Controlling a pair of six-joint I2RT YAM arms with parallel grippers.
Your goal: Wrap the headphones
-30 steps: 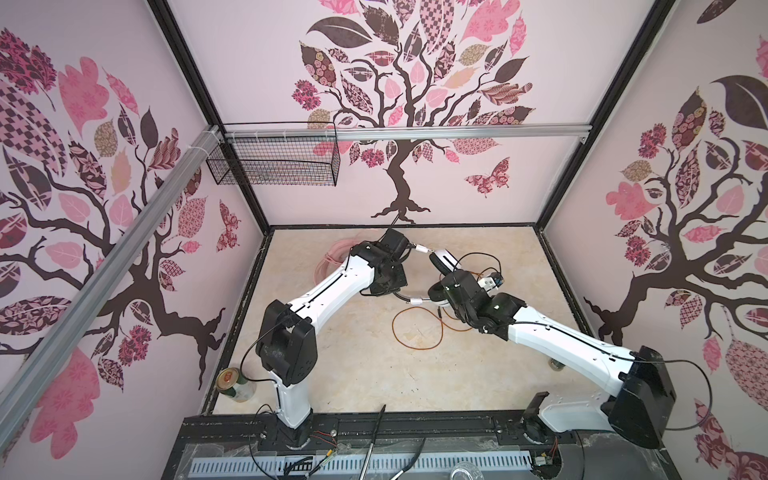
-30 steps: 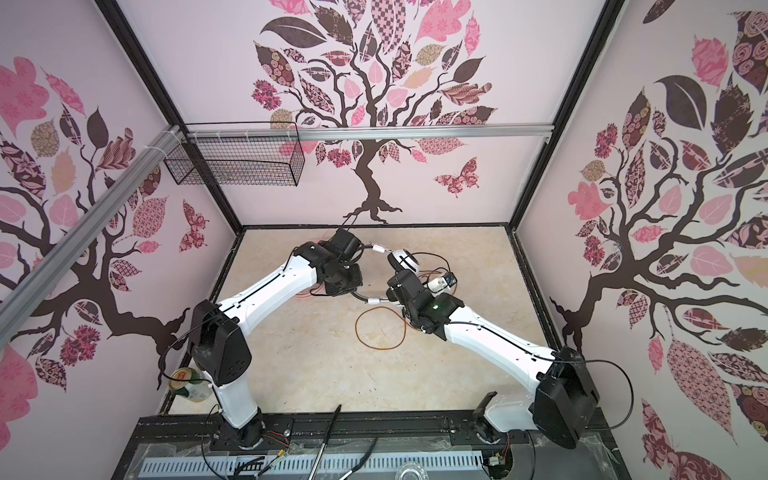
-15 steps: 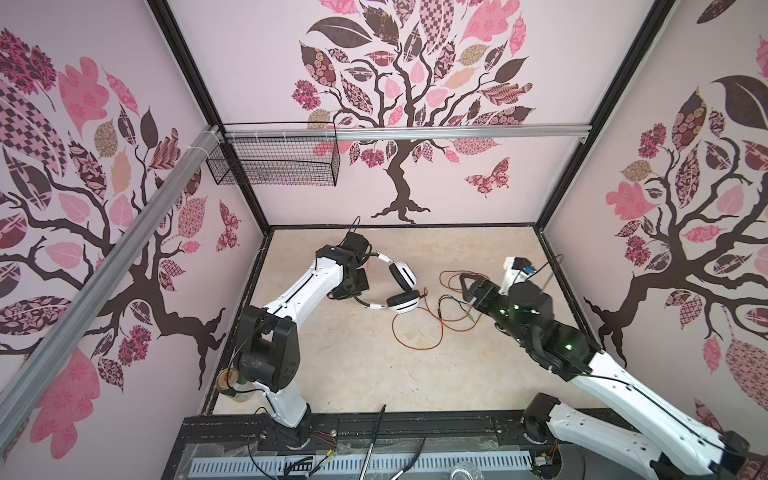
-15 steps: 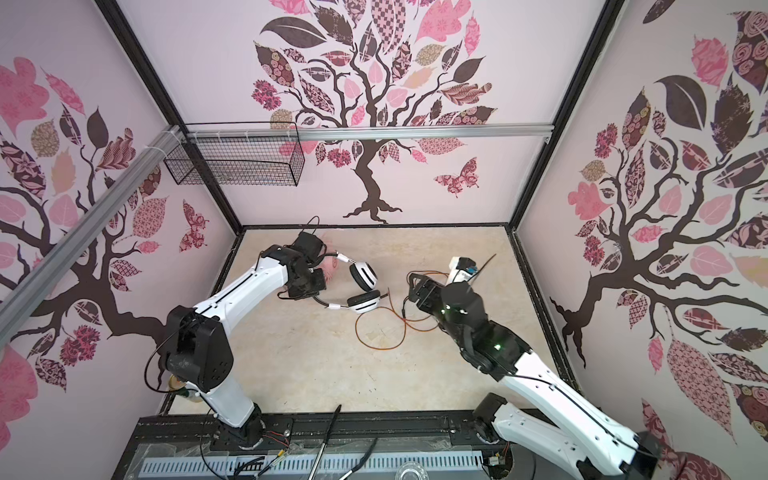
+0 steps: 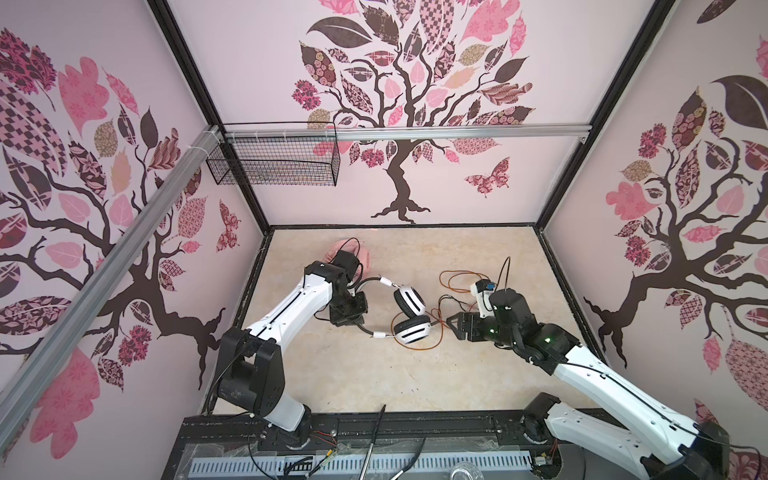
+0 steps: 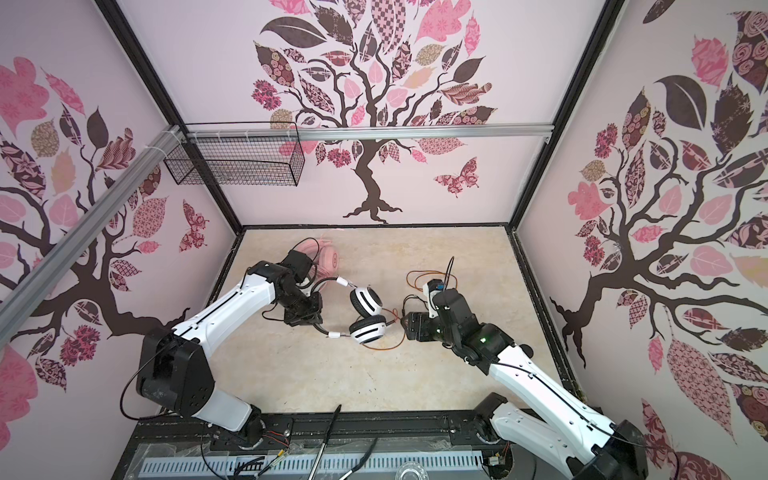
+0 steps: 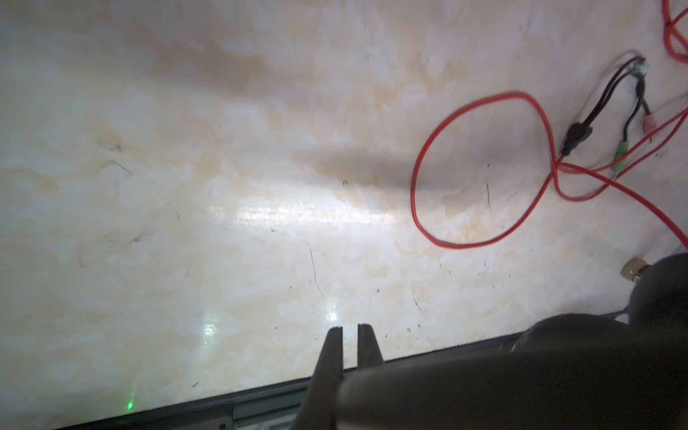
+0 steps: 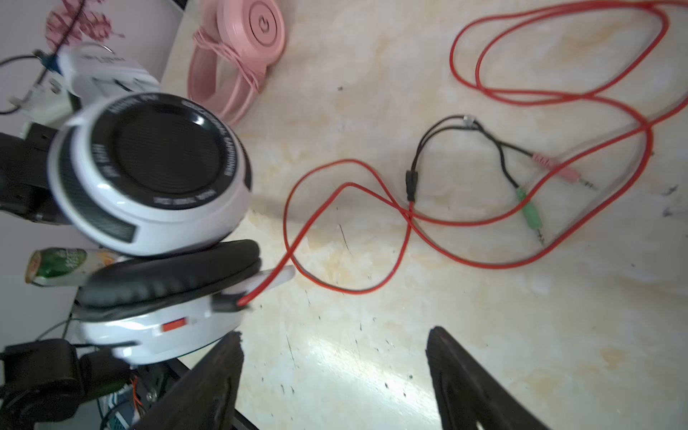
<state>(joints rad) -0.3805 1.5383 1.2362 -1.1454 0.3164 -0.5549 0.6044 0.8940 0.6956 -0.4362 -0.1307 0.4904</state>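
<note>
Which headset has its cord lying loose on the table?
The white-and-black headset: its red cord sprawls in loops across the table; the pink headset has its pink cord bundled around its band.

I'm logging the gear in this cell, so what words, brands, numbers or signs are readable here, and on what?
Power sign, a circle with a stroke and no letters: on the earcup of the pink headphones.
White lettering round the black ring of the white-and-black headphones: too blurred to read.
Print on the green-labelled can: too blurred to read.
Nothing else is legible in any view.
</note>
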